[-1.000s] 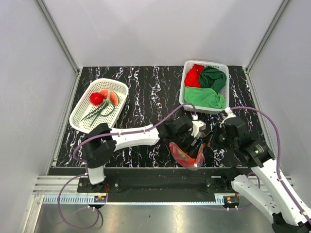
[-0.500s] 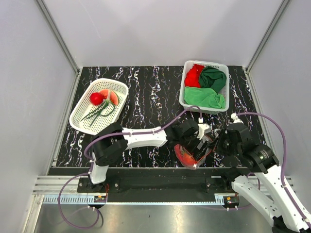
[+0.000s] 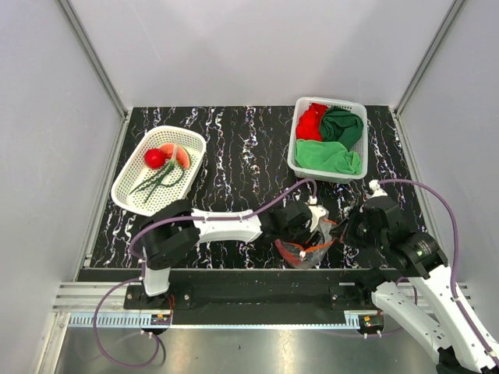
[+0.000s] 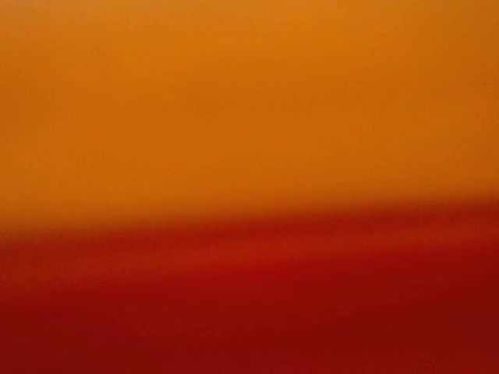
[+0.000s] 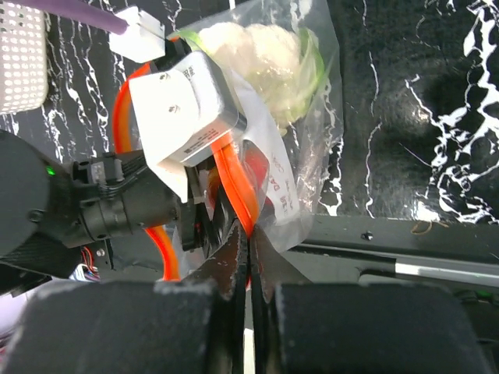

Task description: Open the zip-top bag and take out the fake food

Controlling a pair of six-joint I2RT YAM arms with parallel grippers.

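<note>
The zip-top bag (image 3: 306,251) lies at the table's near edge between my two grippers. In the right wrist view the clear bag (image 5: 312,117) holds a white cauliflower with pale green leaves (image 5: 257,47) and something red (image 5: 263,167). My right gripper (image 5: 249,238) is shut on the bag's orange-red zip strip (image 5: 234,183). My left gripper (image 3: 306,234) reaches into the bag's mouth, and its fingers are hidden there. The left wrist view is only an orange and red blur. A red round fruit (image 3: 154,158), a watermelon slice (image 3: 182,156) and dark green pieces (image 3: 160,179) lie in the left white basket (image 3: 129,191).
A second white basket (image 3: 295,160) at the back right holds red and green cloths. The table's near edge and the metal rail (image 5: 405,249) run just under the bag. Grey walls stand on three sides.
The right arm has drawn back to the right with the zip strip. The left gripper has pushed lower into the bag's mouth. The bag now lies lower and flatter.
</note>
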